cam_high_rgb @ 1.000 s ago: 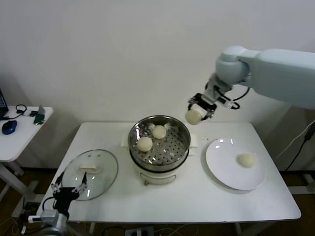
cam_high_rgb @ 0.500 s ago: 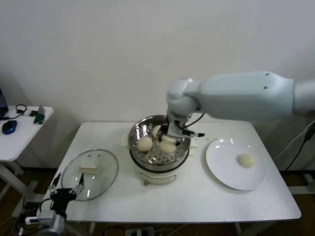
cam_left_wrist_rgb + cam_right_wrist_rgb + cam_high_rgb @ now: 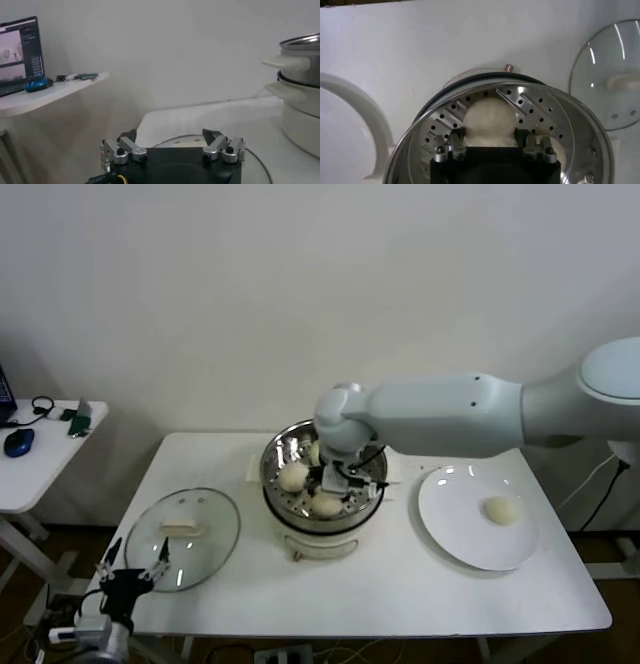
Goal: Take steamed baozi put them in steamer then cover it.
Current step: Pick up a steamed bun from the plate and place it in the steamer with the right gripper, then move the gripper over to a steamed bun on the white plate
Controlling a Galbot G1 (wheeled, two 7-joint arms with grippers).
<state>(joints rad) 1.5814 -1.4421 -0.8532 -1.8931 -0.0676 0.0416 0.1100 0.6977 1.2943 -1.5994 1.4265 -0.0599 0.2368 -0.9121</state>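
The steamer [image 3: 275,454] stands mid-table, a shiny perforated basket on a white pot. Two steamed baozi [image 3: 293,477] lie on its floor toward the left and back. My right gripper [image 3: 335,489] reaches down inside the basket, shut on a third baozi [image 3: 326,505] low over the front of the floor. The right wrist view shows that baozi [image 3: 489,120] between the fingers of the right gripper [image 3: 489,135]. A further baozi [image 3: 501,510] rests on the white plate [image 3: 460,529]. The cover [image 3: 205,549], a glass lid, lies flat at front left. My left gripper [image 3: 130,576] hangs open just off the table's front-left corner.
A side table [image 3: 40,464] with a mouse and cables stands at far left, with a screen [image 3: 17,52] on it. In the left wrist view the left gripper [image 3: 172,142] faces the cover's rim [image 3: 250,155] and the steamer's handles [image 3: 287,62]. My right arm spans above the plate and steamer.
My right gripper carried a baozi from above the steamer's right rim down into the basket, then toward its front. The left arm barely moved.
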